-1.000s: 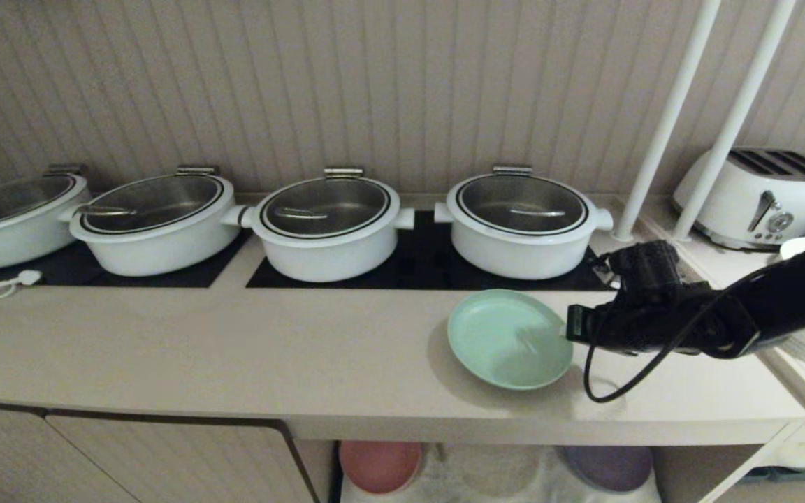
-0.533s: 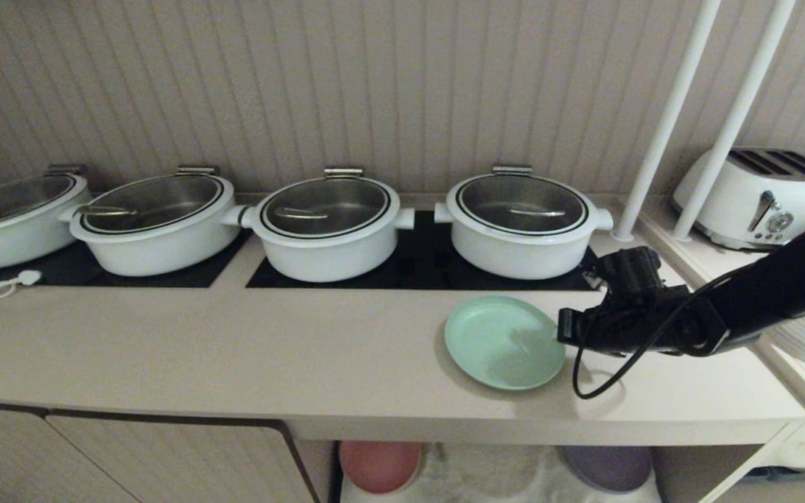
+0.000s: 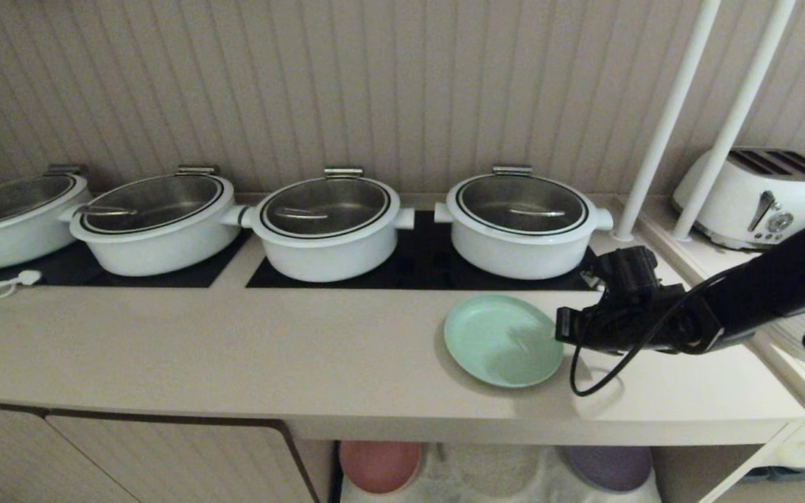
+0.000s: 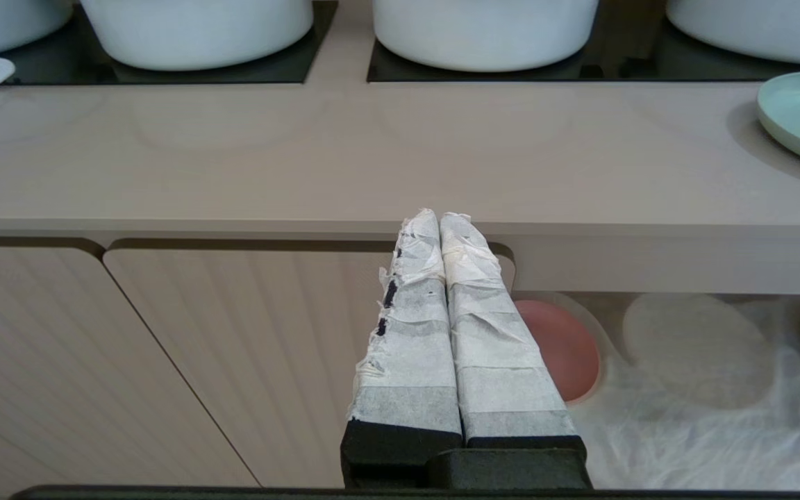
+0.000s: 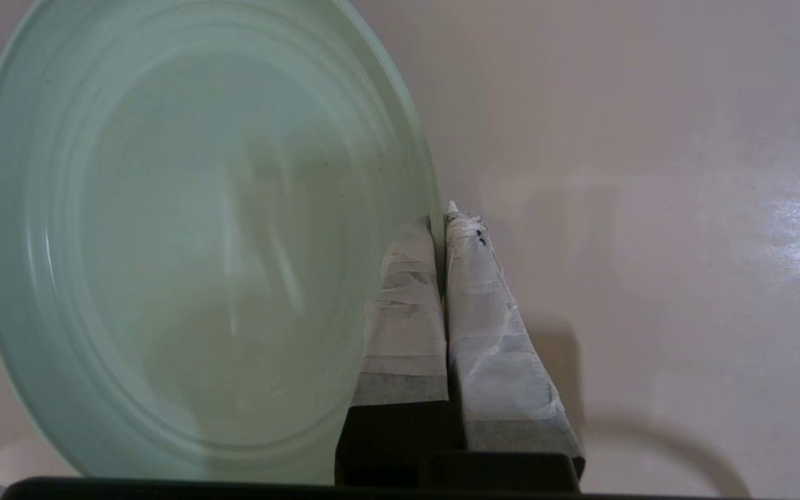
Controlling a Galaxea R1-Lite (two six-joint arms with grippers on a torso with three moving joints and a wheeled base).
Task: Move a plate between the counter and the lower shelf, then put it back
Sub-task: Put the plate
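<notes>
**One mint-green plate pinched at its rim on the counter**

One plate, mint-green, lying on the counter in front of the rightmost of four white pots. Gripped at the rim's 3 o'clock edge by the right gripper, reaching in slanted steeply downward from the right side of the head view. Seen from the right wrist: taped fingers pressed together on the plate's rim, one pad above it and one below. Whether flat on the worktop or slightly lifted at the held edge, cannot tell.

Parked low before the counter's front edge: left gripper, taped fingers closed against each other, holding nothing, pointed toward the cabinet doors.

Below the counter, at 6 o'clock from the plate in the head view: lower shelf draped in wrinkled white cloth, with a pink plate at its left end and a purple plate at its right end, a bare round mound between them.

At 2 o'clock from the plate: two white poles, and beyond them a white toaster on the side top.
</notes>
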